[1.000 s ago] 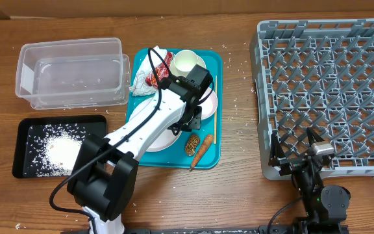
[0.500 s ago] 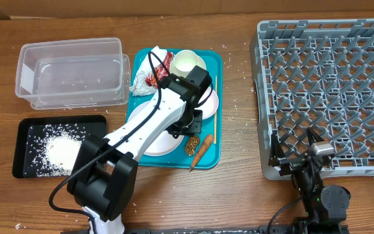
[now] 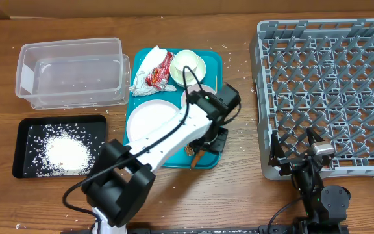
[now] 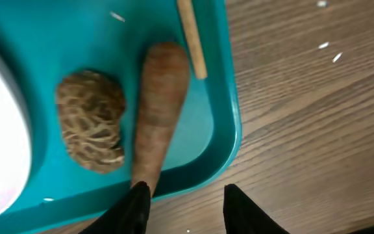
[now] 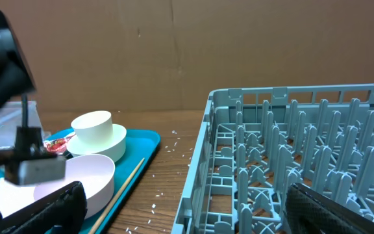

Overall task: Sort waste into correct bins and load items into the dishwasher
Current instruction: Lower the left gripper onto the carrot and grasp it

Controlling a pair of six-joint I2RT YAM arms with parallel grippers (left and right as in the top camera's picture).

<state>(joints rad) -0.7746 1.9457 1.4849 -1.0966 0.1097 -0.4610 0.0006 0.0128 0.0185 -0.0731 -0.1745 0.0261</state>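
The left arm's fingers (image 4: 138, 207) stood spread with nothing between them, low over the near corner of the teal tray (image 4: 203, 140), one of them just beside the thin end of the carrot (image 4: 162, 97). The carrot lay slantwise on that tray, the brown lump (image 4: 91, 122) just beside it and the wooden stick (image 4: 192, 36) close against its thick end. The right arm's fingers (image 5: 50, 208) were spread too, empty, over the rack's near left corner. Waste sorting seemed in hand, with the carrot next. That would call for straddling its thicker middle clear of lump and stick, pinching, then carrying it, probably to the black tray (image 3: 60, 119) holding rice (image 3: 63, 149).
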